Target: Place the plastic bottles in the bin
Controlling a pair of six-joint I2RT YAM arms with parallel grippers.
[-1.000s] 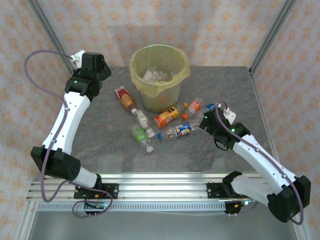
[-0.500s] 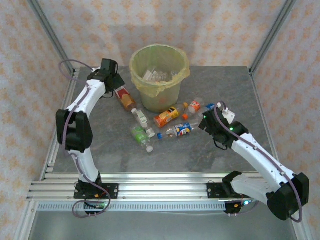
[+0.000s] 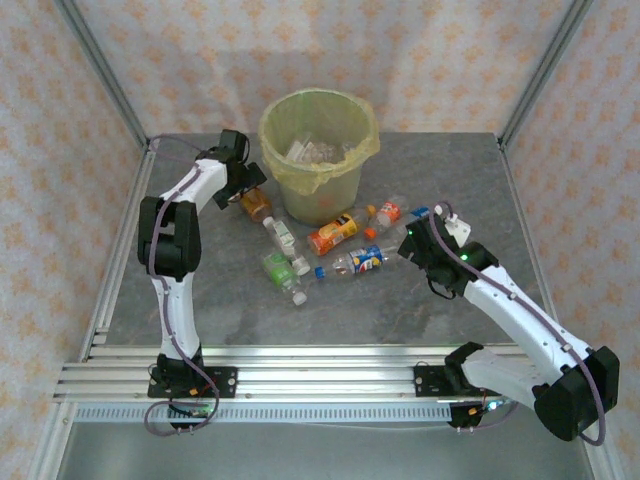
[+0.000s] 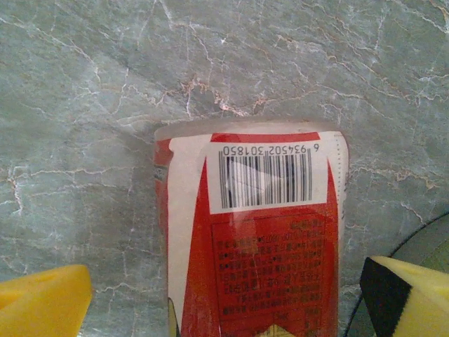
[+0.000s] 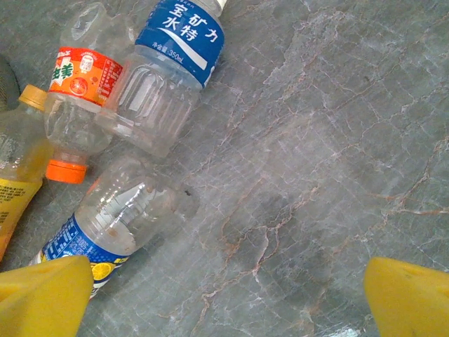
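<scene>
From above, we see the bin (image 3: 330, 196) standing at the far middle of the table (image 3: 470, 170), its yellow-green bag folded over the rim and some clear bottles (image 3: 305, 150) lying inside. The remaining plastic bottles (image 3: 335, 233) lie scattered on the table just in front of the bin, between the two arms. The left gripper (image 3: 243, 186) is low over the red-labelled bottle (image 3: 258, 207) just left of the bin, and the right gripper (image 3: 408, 243) is at the right end of the scatter, beside a blue-and-yellow-labelled bottle (image 3: 365, 260). In the left wrist view we look straight down on the red-labelled bottle, barcode up. The two yellow pads (image 4: 43, 305) stand wide apart, one on each side of it. Neither presses on it, though the right-hand one is very near, so this hand holds nothing. In the right wrist view the yellow fingertips (image 5: 410, 298) are also spread wide and grip nothing, with bare table between them. To their left lie the blue-and-yellow-labelled bottle, an orange-capped bottle (image 5: 74, 105), a blue-labelled bottle (image 5: 175, 49) and, at the edge, a yellow bottle (image 5: 15, 165).
</scene>
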